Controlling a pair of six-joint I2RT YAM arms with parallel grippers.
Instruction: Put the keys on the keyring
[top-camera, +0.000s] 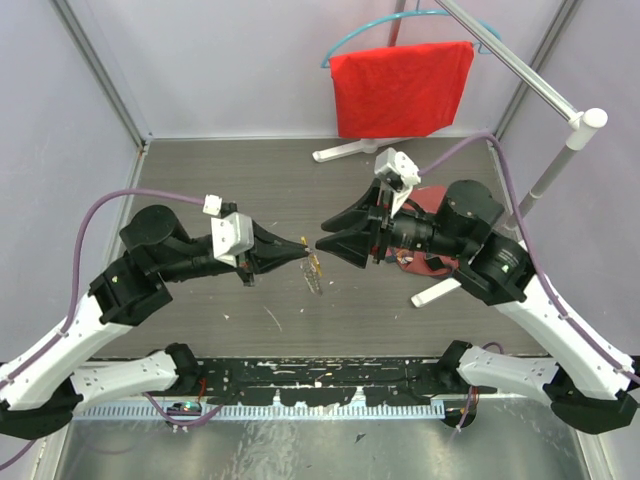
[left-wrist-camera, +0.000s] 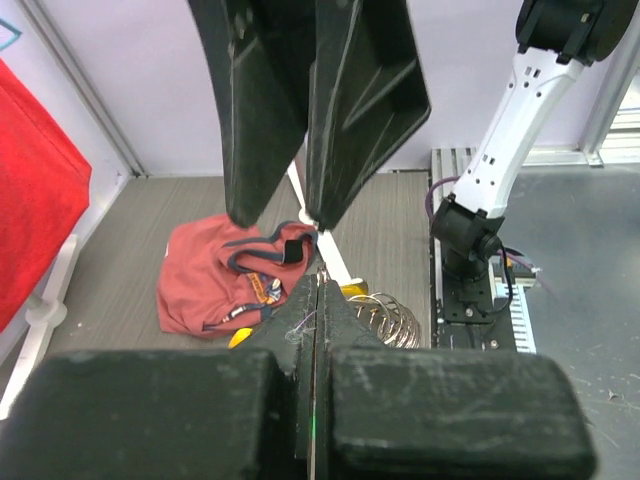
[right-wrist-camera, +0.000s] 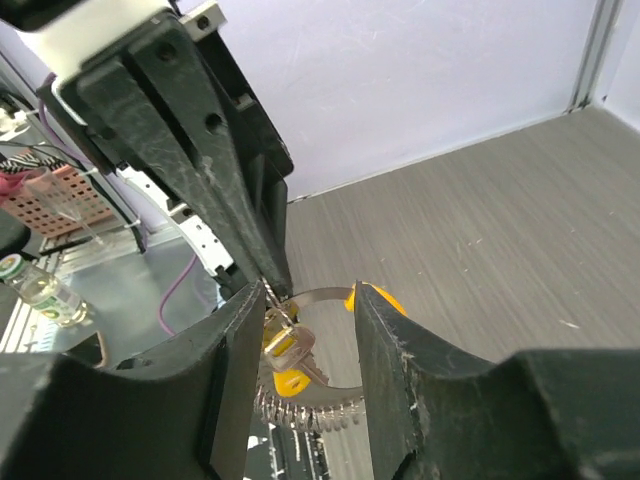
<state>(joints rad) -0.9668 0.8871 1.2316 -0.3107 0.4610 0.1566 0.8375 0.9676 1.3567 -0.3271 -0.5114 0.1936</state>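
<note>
My left gripper (top-camera: 303, 243) is shut on the keyring (top-camera: 315, 272), pinching its thin metal wire at the fingertips (left-wrist-camera: 318, 277), and the loop hangs above the table. Its coiled grey section (left-wrist-camera: 388, 316) and a yellow curved piece (left-wrist-camera: 366, 292) show just past the tips. My right gripper (right-wrist-camera: 308, 295) faces it tip to tip, open, and stops just short of the keyring (right-wrist-camera: 325, 298). A small metal key (right-wrist-camera: 297, 343) with a yellow-gold head hangs from the loop in front of the right fingers. I see no green key.
A red cloth (top-camera: 400, 85) hangs on a teal hanger from a white rack at the back. A red-brown garment (left-wrist-camera: 215, 280) lies on the table under my right arm, next to the rack's white feet (top-camera: 440, 290). Purple-white walls close three sides.
</note>
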